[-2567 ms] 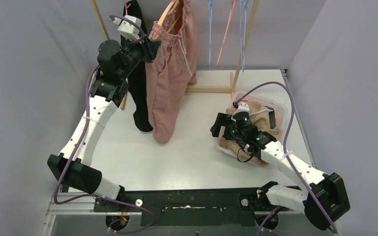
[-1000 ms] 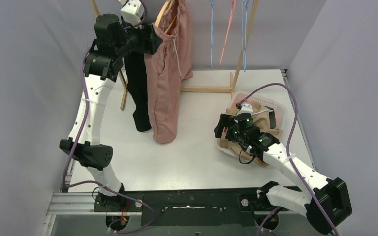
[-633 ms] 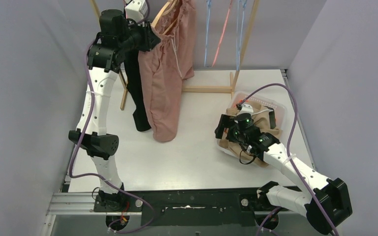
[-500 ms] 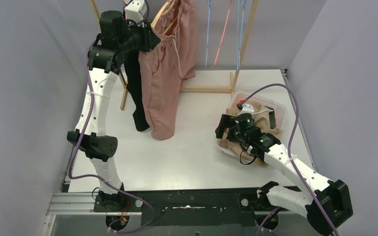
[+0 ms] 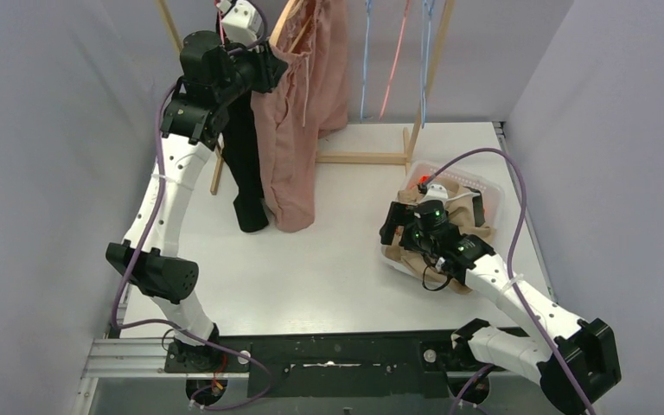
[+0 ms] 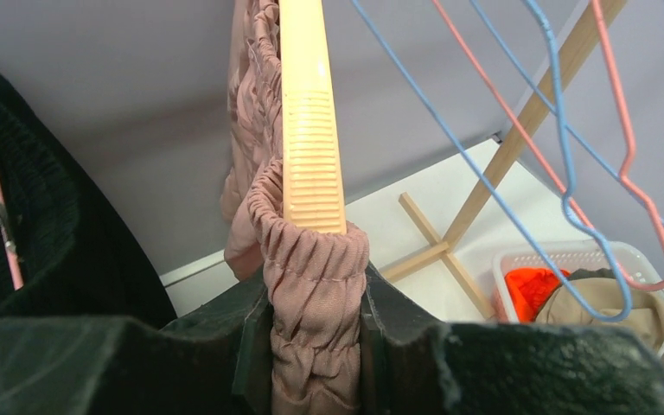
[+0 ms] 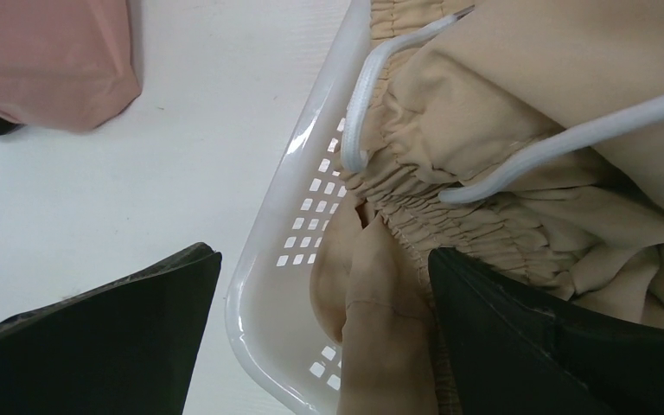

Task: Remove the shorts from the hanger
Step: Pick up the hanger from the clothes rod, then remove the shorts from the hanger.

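Note:
Dusty pink shorts (image 5: 298, 130) hang from a light wooden hanger (image 6: 311, 130) on the wooden rack at the back left. My left gripper (image 5: 275, 65) is raised to the hanger's left end. In the left wrist view it (image 6: 316, 346) is shut on the gathered pink waistband (image 6: 316, 277), just below the hanger's tip. Dark shorts (image 5: 244, 164) hang directly left of the pink pair. My right gripper (image 7: 320, 337) stands open over the near-left corner of a white basket (image 7: 259, 285), with beige shorts (image 7: 519, 173) and their white drawstring (image 7: 571, 134) inside.
Bare blue and pink wire hangers (image 5: 389, 60) dangle from the rack to the right of the pink shorts. The rack's wooden foot (image 5: 363, 157) lies on the table behind. Orange fabric (image 6: 532, 285) shows in the basket (image 5: 484, 186). Grey walls close in on both sides.
My left gripper closed on the pink waistband and shifted slightly toward the back, and the pink shorts' hem rose a little. The right arm stayed put.

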You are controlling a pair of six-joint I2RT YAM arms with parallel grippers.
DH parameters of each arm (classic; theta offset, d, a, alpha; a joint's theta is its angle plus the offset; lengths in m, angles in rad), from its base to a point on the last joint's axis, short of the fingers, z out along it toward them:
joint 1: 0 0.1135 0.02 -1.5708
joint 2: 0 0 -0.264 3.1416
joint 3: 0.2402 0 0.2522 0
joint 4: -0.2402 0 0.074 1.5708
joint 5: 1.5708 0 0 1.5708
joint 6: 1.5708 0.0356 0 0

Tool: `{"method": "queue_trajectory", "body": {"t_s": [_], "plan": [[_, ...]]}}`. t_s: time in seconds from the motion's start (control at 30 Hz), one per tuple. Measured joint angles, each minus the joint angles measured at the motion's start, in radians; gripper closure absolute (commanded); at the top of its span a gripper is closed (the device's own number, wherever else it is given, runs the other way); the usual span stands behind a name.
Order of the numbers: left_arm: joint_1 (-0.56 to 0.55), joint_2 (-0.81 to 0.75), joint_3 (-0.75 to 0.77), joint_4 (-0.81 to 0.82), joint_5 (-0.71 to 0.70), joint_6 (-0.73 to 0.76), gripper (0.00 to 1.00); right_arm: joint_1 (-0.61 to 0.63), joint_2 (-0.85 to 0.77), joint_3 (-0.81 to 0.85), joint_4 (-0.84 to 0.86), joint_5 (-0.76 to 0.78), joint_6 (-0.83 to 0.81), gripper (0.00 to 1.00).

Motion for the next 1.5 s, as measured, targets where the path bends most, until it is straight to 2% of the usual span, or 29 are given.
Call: {"method": "queue_trajectory", "body": {"t_s": [0.2,0.3,0.5,0.83,0.93,1.2,1.33,1.5], "plan": [[-0.035,-0.007,-0.008,0.026,-0.042,0.01,1.0,0.0,-0.031,0.0,-0.008,0.005,0.003,0.02],[-0.034,-0.054,-0.08,0.049,-0.058,0.01,1.0,0.0,-0.038,0.0,-0.018,0.008,0.003,0.02],[-0.03,-0.327,-0.457,0.183,-0.024,-0.005,1.0,0.0,-0.041,0.0,-0.021,0.008,0.004,0.02],[-0.031,-0.623,-0.794,0.294,-0.016,-0.037,1.0,0.0,-0.084,0.0,-0.019,0.003,0.014,0.02],[-0.031,-0.713,-0.944,0.322,-0.01,-0.072,1.0,0.0,-0.127,0.0,-0.012,-0.011,0.019,0.02],[-0.037,-0.912,-1.313,0.299,0.135,-0.188,1.0,0.0,-0.331,-0.055,0.1,-0.073,0.056,0.02],[-0.05,-0.996,-1.411,0.247,0.226,-0.212,1.0,0.0,-0.396,-0.074,0.149,-0.1,0.064,0.02],[-0.072,-1.067,-1.455,0.203,0.337,-0.231,1.0,0.0,-0.424,-0.114,0.23,-0.131,0.077,0.02]]}}
